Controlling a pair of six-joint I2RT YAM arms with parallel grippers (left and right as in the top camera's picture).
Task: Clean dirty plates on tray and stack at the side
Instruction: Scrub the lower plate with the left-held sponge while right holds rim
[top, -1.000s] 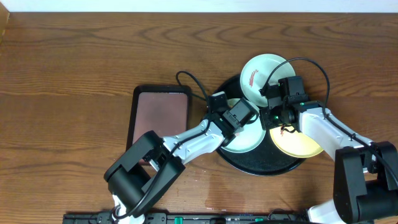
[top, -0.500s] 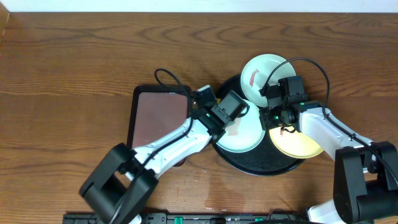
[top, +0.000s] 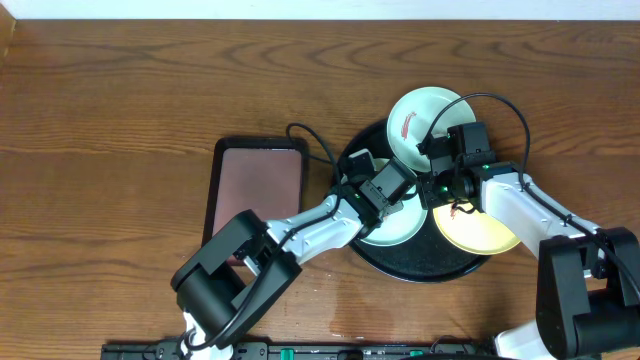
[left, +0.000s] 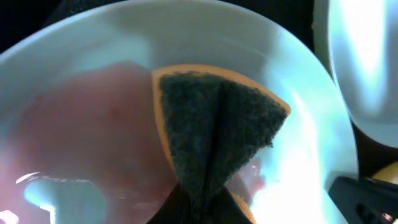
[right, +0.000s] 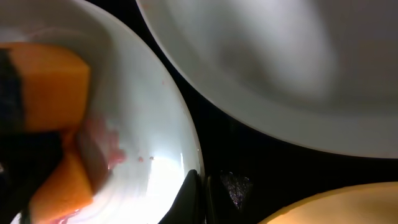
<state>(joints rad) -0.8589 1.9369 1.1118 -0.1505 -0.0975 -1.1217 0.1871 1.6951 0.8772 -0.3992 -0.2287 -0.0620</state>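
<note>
The overhead camera looks straight down from high up, taking in the worktop (top: 120, 90) edge to edge. Both wrist cameras face down at very close range, right of centre toward the near edge. All three share one pale plate (top: 398, 229) (left: 301, 118) (right: 155, 143); both wrist views share its sponge (left: 217, 124) (right: 46, 74).

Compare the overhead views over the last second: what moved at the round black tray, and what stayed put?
The left gripper, shut on the orange-and-green sponge, swept left across the middle pale mint-blue plate, then swung back right to where it started. The right gripper stays clamped on that plate's rim. The rear mint-blue plate, the yellow plate and the glossy black tray have not moved.
</note>
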